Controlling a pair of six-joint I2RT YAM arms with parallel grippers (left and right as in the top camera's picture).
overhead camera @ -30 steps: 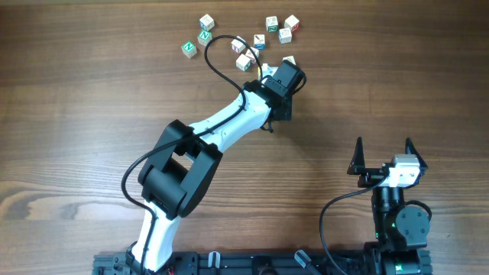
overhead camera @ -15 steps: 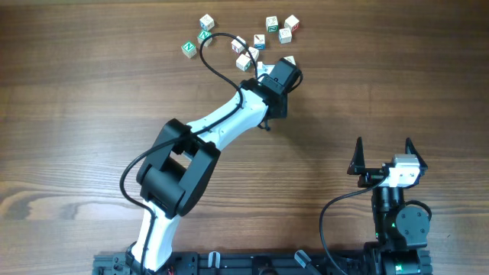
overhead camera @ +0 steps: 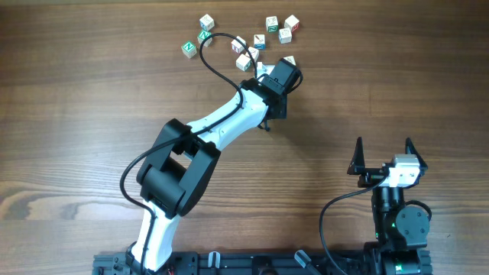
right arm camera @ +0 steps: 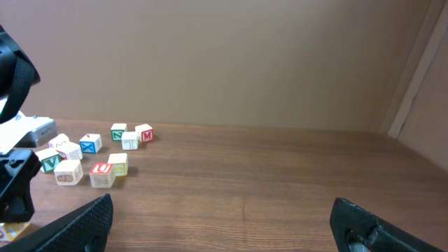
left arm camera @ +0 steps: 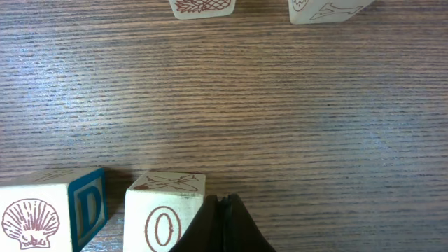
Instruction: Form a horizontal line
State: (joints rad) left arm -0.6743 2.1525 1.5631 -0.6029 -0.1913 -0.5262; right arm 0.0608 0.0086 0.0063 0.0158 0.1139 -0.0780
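Though not yet tidy, recognisable as the horizontal line [right arm camera: 101, 173]: three pale cubes almost side by side at the near edge of the scatter, towards the far side of the surface [overhead camera: 92, 92], right by the left fingers [left arm camera: 213, 227]. Seen close from the left wrist as an O cube [left arm camera: 165, 218] and a D cube [left arm camera: 50, 218] with a shell picture, parted by a narrow gap. Cannot tell from above whether all three touch, the middle being hidden under the arm [overhead camera: 229, 122].

Left fingers pressed together on nothing, tip just beside the right edge of the O cube and seemingly touching it. Right fingers [overhead camera: 357, 160] spread wide, empty, well apart from every cube.

Probably light, rigid and hard-edged, being small blocks of wood; unlikely to crush or break. Smooth printed faces, so likely to slide readily over the grain and to twist if pushed off-centre. Best nudged low and square on a flat side face, or pinched across two opposite faces, never on a corner. Easy to knock out of row, with neighbours so close.
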